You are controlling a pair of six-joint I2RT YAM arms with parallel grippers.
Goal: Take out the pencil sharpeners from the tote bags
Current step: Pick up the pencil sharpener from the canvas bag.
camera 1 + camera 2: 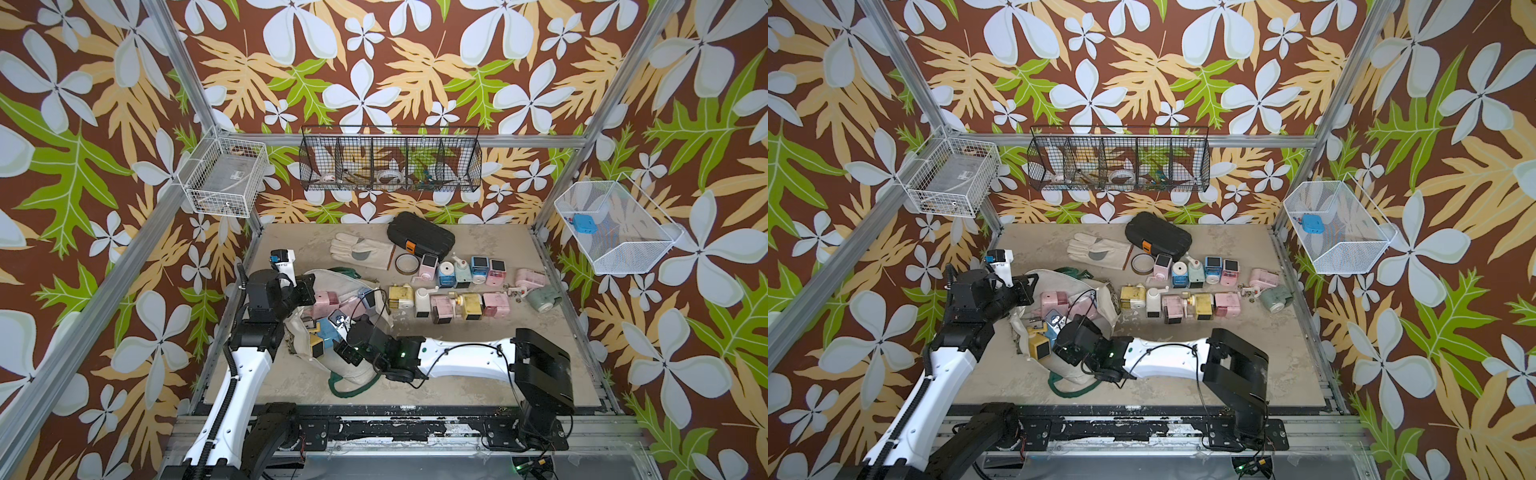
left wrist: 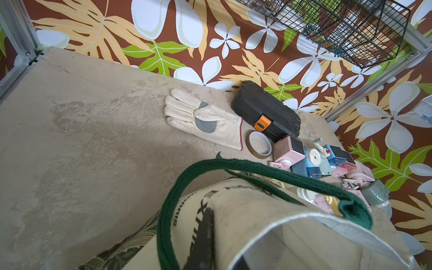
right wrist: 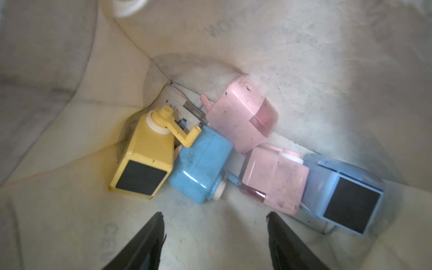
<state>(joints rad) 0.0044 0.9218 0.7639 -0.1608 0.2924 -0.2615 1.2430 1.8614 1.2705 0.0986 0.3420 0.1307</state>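
The cream tote bag (image 1: 357, 370) (image 1: 1067, 372) with green handles stands mouth up left of centre. My left gripper (image 1: 306, 290) (image 1: 1023, 291) (image 2: 217, 240) is shut on its upper rim and holds the mouth up. My right gripper (image 1: 332, 332) (image 1: 1054, 328) (image 3: 215, 215) is inside the mouth, open and empty. Just ahead of it lie pencil sharpeners: a yellow one (image 3: 145, 161), a blue one (image 3: 201, 163), two pink ones (image 3: 243, 117) (image 3: 273, 177) and a pale blue one (image 3: 346, 194). Several more sharpeners (image 1: 453, 305) (image 1: 1183, 305) stand in two rows on the table to the right.
A pale work glove (image 1: 359, 247), a black hard case (image 1: 419, 235) and a brown tape roll (image 1: 407, 263) lie behind the bag. Wire baskets hang on the walls: black at the back (image 1: 390, 158), white at the left (image 1: 224, 178) and white at the right (image 1: 615, 228).
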